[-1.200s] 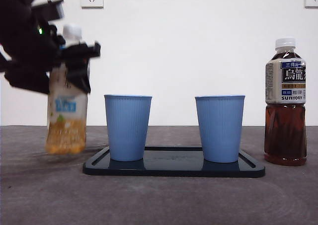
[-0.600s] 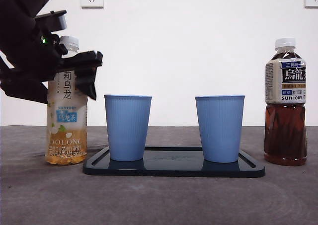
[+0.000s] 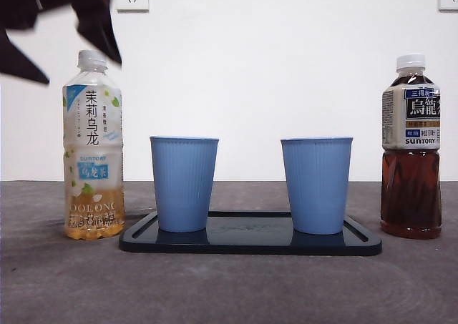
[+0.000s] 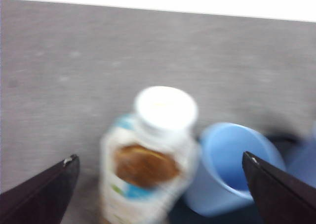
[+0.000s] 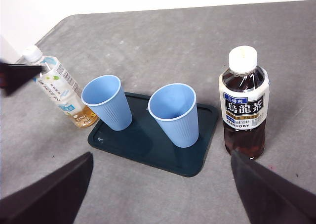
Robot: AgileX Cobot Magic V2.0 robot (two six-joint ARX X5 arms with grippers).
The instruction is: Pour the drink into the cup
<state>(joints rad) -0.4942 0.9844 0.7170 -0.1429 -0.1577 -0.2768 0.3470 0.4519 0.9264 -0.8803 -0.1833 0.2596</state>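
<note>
L claw [image 4: 160, 194] open above jasmine bottle [image 3: 93, 149]

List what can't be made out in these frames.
- Left gripper: front view, motion-blurred and cut off by the top-left corner.
- Jasmine oolong bottle: left wrist view is blurred, so the label is unreadable there.
- Cup contents: front view hides the insides of the left cup and right cup behind their walls.
- Right gripper: right wrist view, only the jaw tips show at the bottom edge.

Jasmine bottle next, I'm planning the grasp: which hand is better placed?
Left. Its open hand hangs right above the jasmine bottle; the right hand is high on the right side.
</note>
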